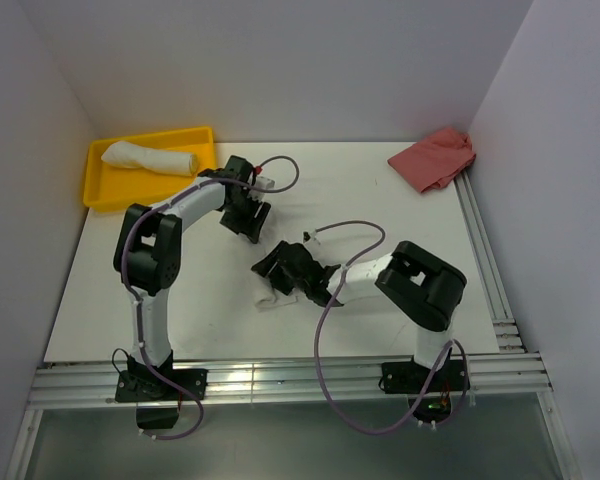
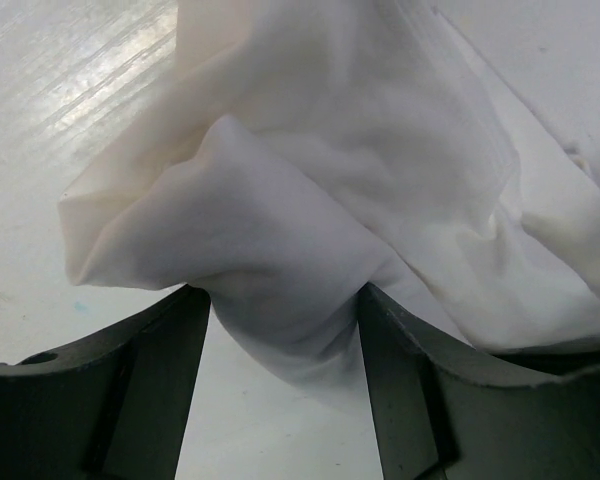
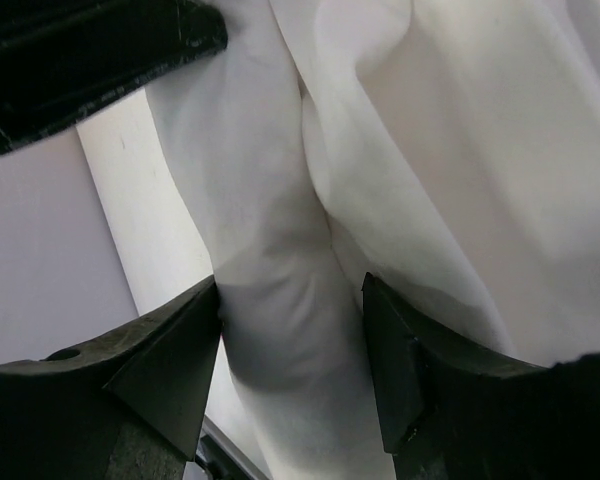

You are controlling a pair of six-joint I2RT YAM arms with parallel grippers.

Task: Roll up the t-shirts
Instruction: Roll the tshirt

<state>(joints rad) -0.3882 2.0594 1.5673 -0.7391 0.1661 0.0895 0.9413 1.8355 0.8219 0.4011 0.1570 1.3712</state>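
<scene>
White t-shirt: soft, limp; take bunched folds.
Left gripper: pinching a fold.
Right gripper: wide around cloth; grip unclear.

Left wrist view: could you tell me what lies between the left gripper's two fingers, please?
A bunched fold of soft white cotton t-shirt fills the gap, touching both fingers; the left wrist view shows it.
</scene>
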